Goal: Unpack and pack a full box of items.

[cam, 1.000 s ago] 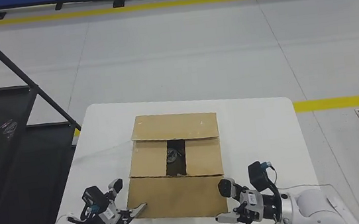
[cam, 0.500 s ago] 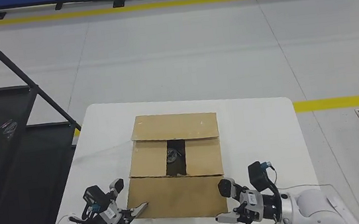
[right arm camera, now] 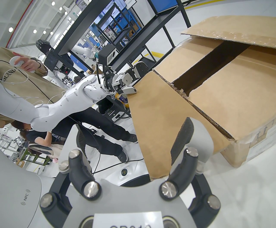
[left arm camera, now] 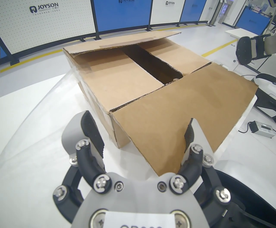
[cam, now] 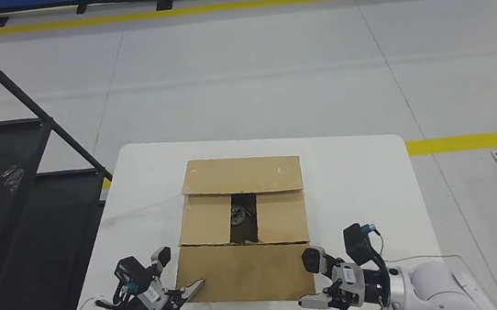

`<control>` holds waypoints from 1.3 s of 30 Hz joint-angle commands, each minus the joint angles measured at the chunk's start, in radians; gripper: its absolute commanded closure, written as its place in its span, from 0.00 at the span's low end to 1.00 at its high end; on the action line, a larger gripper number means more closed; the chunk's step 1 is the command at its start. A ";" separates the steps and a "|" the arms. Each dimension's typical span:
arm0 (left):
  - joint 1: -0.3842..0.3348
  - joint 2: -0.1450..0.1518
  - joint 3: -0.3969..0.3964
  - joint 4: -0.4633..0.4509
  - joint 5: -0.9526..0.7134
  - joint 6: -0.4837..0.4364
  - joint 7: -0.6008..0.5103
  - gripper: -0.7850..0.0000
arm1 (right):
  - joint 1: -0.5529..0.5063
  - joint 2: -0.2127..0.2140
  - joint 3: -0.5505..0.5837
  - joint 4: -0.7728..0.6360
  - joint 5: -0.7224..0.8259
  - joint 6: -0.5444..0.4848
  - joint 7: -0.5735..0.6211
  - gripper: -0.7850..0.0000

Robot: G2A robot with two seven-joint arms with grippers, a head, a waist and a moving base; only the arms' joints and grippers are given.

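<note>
Box (cam: 245, 224), left claw (cam: 177, 276), right claw (cam: 311, 282): unchanged from half a second ago

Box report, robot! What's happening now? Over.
Left pincer open, right pincer open, at the near flap corners. Box inner flaps folded in, narrow gap. They block the inside.

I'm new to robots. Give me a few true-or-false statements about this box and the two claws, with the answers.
1. The cardboard box stands on a white table. True.
2. Both grippers are shut. False: the left gripper and the right gripper are open, each at a corner of the near flap.
3. A dark gap runs between the two inner flaps. True.
4. The near flap lies folded over the box's top. False: it sticks out toward the robot.
</note>
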 commanded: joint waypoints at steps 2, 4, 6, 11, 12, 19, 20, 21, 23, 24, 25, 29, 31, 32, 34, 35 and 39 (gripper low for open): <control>0.000 0.000 0.000 0.000 0.000 0.000 0.000 0.00 | -0.001 0.000 -0.001 0.000 0.003 0.001 -0.006 0.00; 0.001 0.000 0.003 -0.004 -0.003 0.008 0.001 0.00 | 0.001 -0.001 -0.005 -0.003 0.036 -0.013 -0.042 0.00; 0.003 0.001 0.005 -0.010 0.001 0.008 0.003 0.00 | 0.016 -0.001 -0.005 -0.004 0.037 -0.019 -0.071 0.00; 0.002 0.002 0.018 -0.007 0.048 0.035 0.012 0.00 | 0.093 -0.011 -0.062 0.023 0.071 0.072 -0.125 0.00; 0.002 0.002 0.023 -0.004 0.055 0.040 0.017 0.00 | 0.117 -0.014 -0.078 0.039 0.086 0.100 -0.130 0.00; 0.002 0.004 0.038 0.005 0.082 0.054 0.056 0.00 | 0.292 -0.042 -0.179 0.207 0.172 0.215 -0.201 0.00; 0.001 0.005 0.039 0.007 0.084 0.055 0.060 0.00 | 0.314 -0.046 -0.191 0.235 0.194 0.225 -0.203 0.00; 0.000 0.005 0.040 0.010 0.085 0.056 0.063 0.00 | 0.336 -0.050 -0.202 0.262 0.218 0.231 -0.205 0.00; -0.002 0.006 0.042 0.017 0.087 0.057 0.069 0.00 | 0.350 -0.053 -0.212 0.279 0.235 0.228 -0.196 0.00; -0.002 0.006 0.042 0.018 0.087 0.058 0.070 0.00 | 0.350 -0.053 -0.212 0.279 0.235 0.228 -0.196 0.00; -0.002 0.006 0.042 0.018 0.087 0.058 0.070 0.00 | 0.350 -0.053 -0.212 0.279 0.235 0.228 -0.196 0.00; -0.002 0.006 0.042 0.018 0.087 0.058 0.070 0.00 | 0.350 -0.053 -0.212 0.279 0.235 0.228 -0.196 0.00; -0.002 0.006 0.042 0.018 0.087 0.058 0.070 0.00 | 0.350 -0.053 -0.212 0.279 0.235 0.228 -0.196 0.00; -0.002 0.006 0.042 0.018 0.087 0.058 0.070 0.00 | 0.350 -0.053 -0.212 0.279 0.235 0.228 -0.196 0.00; -0.002 0.006 0.042 0.018 0.087 0.058 0.070 0.00 | 0.347 -0.053 -0.216 0.277 0.238 0.231 -0.195 0.00; -0.002 0.005 0.044 0.017 0.084 0.064 0.068 0.00 | 0.345 -0.055 -0.223 0.275 0.253 0.254 -0.191 0.00; -0.017 0.005 0.063 0.024 0.082 0.068 0.055 0.00 | 0.377 -0.061 -0.232 0.323 0.317 0.378 -0.172 0.00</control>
